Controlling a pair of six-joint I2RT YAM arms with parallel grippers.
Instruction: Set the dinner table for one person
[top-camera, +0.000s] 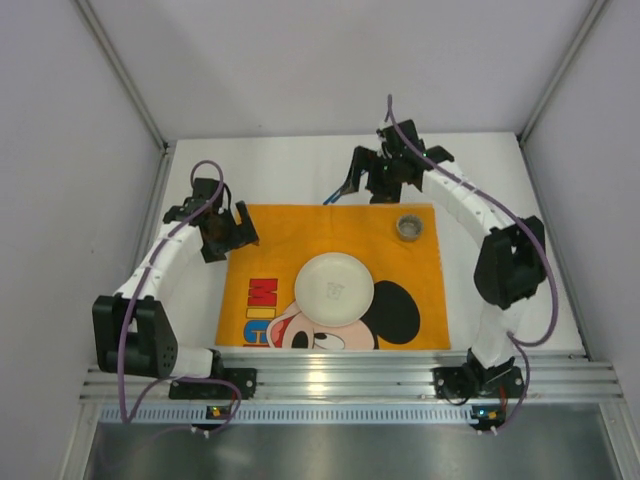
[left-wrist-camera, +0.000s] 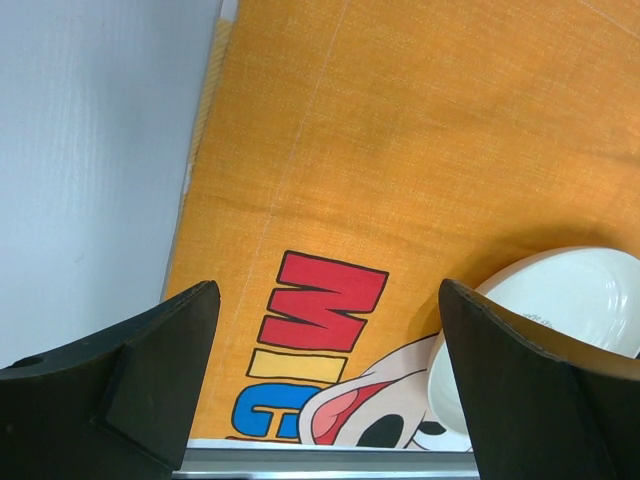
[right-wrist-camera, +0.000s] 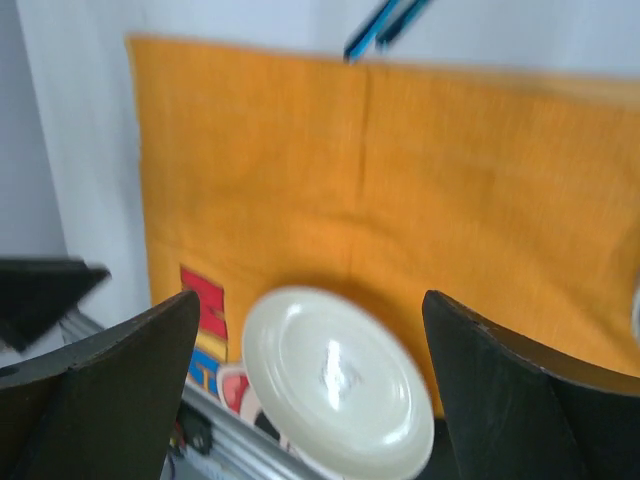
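Dinner table (top-camera: 290, 168) looks plain matte white, edged by seemingly ribbed aluminium rail (top-camera: 340, 375).

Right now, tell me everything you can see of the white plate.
The plate is round, shallow and off-white, glossy like glazed ceramic or plastic, with a raised rim and a faint mark at its centre. It lies flat and right side up on the orange placemat, toward its near edge, covering part of the cartoon mouse's head. It is empty, and nothing but the placemat touches it.
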